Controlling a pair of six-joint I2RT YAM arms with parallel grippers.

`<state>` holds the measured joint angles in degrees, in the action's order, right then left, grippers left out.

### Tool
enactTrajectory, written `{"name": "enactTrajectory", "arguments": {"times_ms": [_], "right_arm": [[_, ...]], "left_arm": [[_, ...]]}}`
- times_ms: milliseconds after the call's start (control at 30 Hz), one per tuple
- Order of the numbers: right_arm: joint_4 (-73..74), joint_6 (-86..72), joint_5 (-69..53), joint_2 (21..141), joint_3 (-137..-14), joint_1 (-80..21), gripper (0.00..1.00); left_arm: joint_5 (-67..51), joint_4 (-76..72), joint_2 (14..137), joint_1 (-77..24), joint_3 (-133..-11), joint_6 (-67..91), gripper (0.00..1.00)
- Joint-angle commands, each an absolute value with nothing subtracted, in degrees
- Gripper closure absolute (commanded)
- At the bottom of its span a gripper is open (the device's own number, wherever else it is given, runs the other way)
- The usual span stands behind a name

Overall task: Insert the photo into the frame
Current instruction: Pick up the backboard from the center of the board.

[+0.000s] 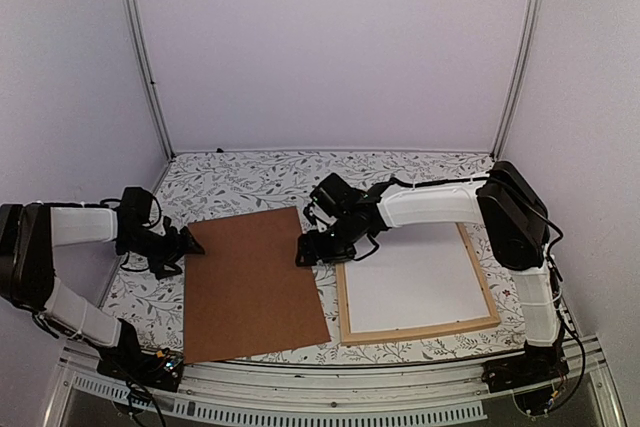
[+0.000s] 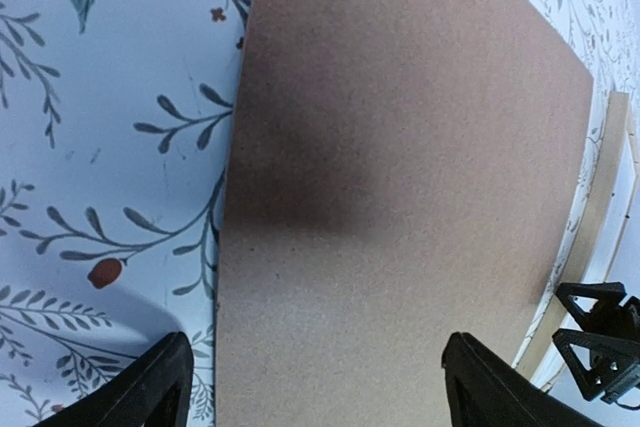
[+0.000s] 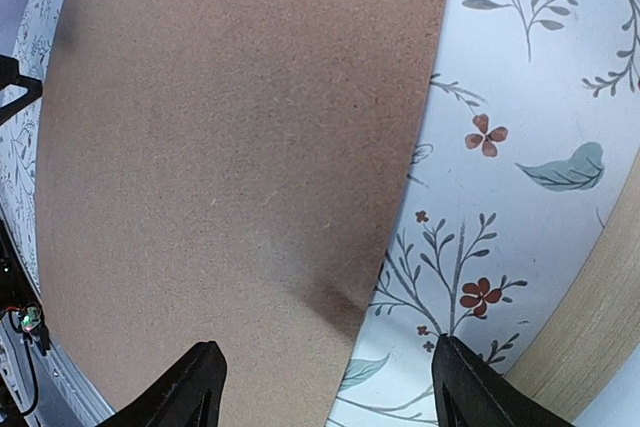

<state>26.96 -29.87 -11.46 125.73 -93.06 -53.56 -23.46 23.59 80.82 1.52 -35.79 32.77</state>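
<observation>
Frame [image 1: 420,330]: thin pale wood bars, plain white inside.

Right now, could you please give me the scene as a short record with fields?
board: brown, flat on the table, left of the frame
frame: light wood, lying flat at the right
white sheet: fills the frame; no picture shows on it
left gripper: open, over the board's left edge
right gripper: open, over the board's right edge
</observation>
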Motion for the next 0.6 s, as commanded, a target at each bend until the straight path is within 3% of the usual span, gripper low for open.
{"name": "enactTrajectory", "arguments": {"times_ms": [0,567], "right_arm": [[30.5,-29.0,-9.7,125.9,-93.0,-51.4,0.25],[27.4,-31.8,-10.7,131.0,-95.6,-50.2,0.25]], "left_arm": [[-23.4,22.7,80.2,-1.1,-32.3,36.3,0.11],[-26.7,13.6,85.7,-3.6,-38.1,37.1,0.17]]}}
